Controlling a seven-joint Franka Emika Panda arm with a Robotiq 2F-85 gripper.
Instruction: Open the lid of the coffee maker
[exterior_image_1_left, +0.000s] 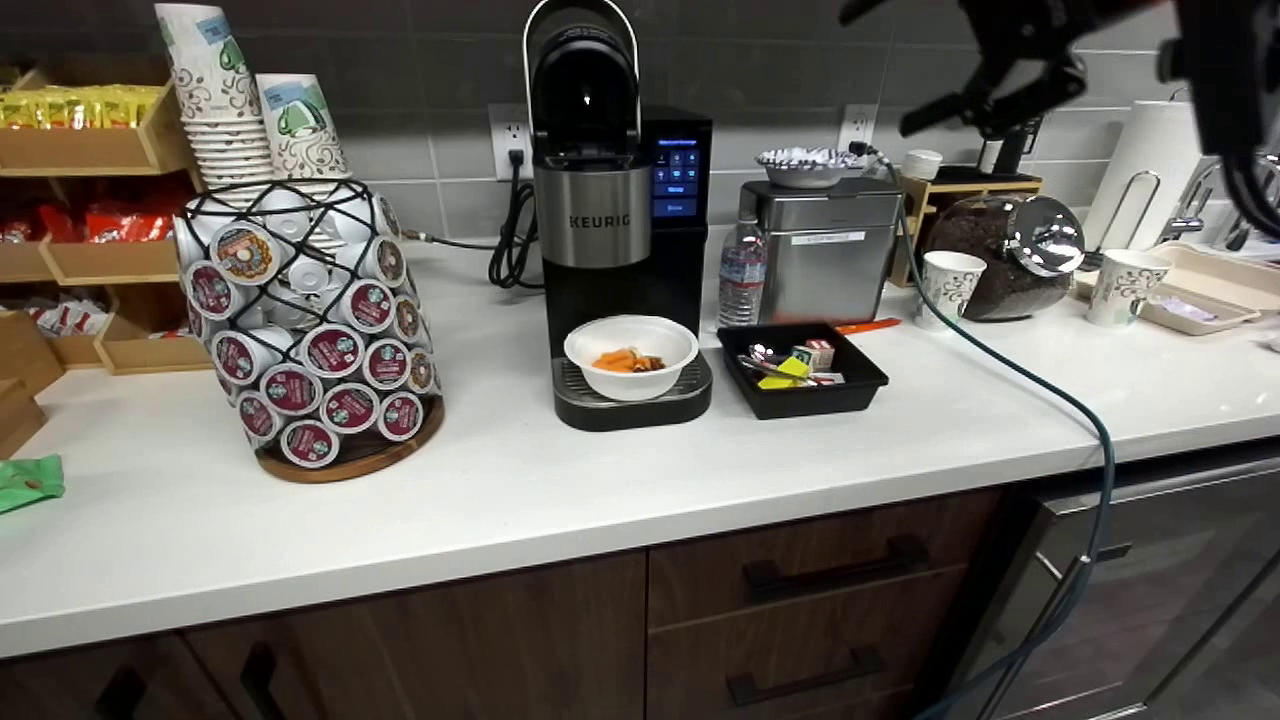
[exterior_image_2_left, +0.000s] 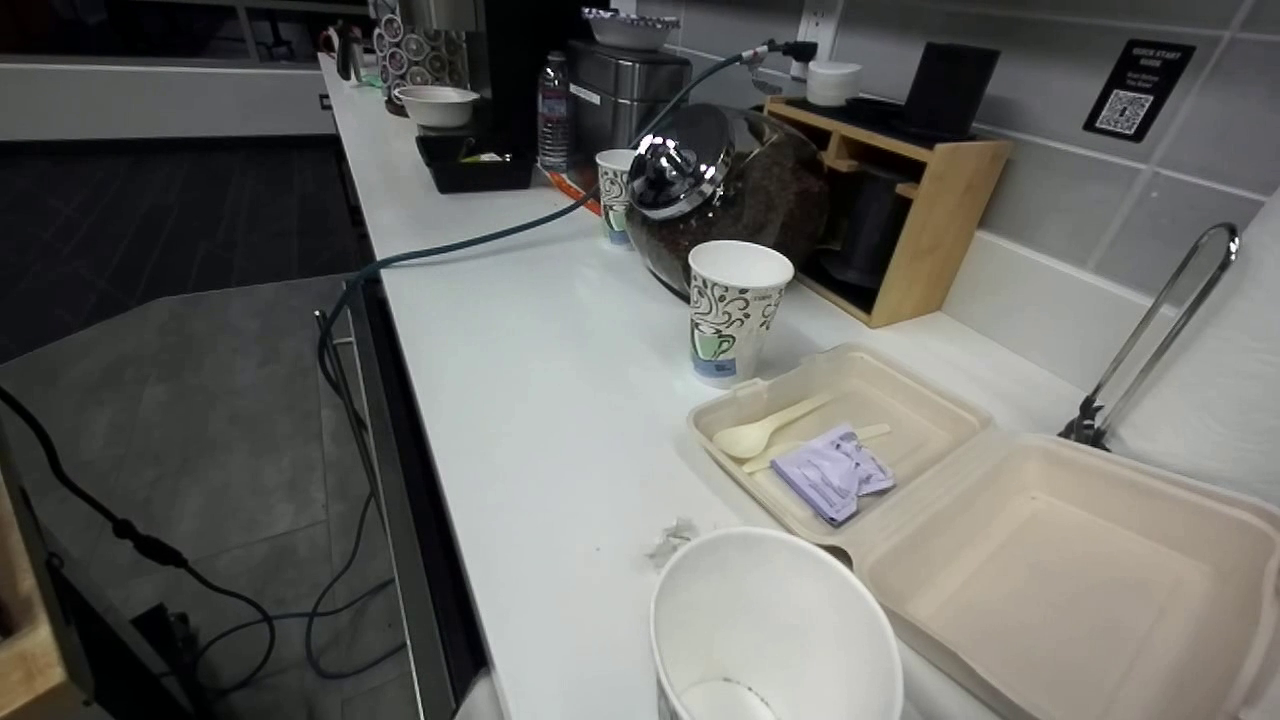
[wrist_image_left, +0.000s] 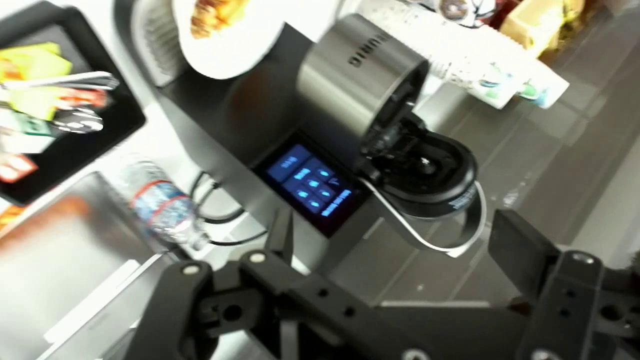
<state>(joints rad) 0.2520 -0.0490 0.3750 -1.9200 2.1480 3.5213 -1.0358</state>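
Note:
The coffee maker (exterior_image_1_left: 598, 215) stands on the counter with its silver-grey front, black body and blue-lit display. The wrist view also shows it (wrist_image_left: 357, 75). Its black lid (exterior_image_1_left: 585, 85) is swung up and stands raised, with the light handle arch around it. In the wrist view the lid (wrist_image_left: 429, 172) shows its inner side. In an exterior view part of the black body (exterior_image_2_left: 508, 75) shows, and the lid is out of view. My gripper (exterior_image_1_left: 876, 70) is open and empty, up and to the right of the lid. In the wrist view its fingers (wrist_image_left: 390, 230) are apart, with nothing between them.
A white bowl (exterior_image_1_left: 632, 385) with food sits on the drip tray. A black tray (exterior_image_1_left: 800, 402), a water bottle (exterior_image_1_left: 742, 275) and a boxy silver machine (exterior_image_1_left: 828, 250) stand beside the coffee maker. A pod rack (exterior_image_1_left: 310, 350) stands to the left of the coffee maker. A cable (exterior_image_1_left: 1040, 375) hangs across the counter.

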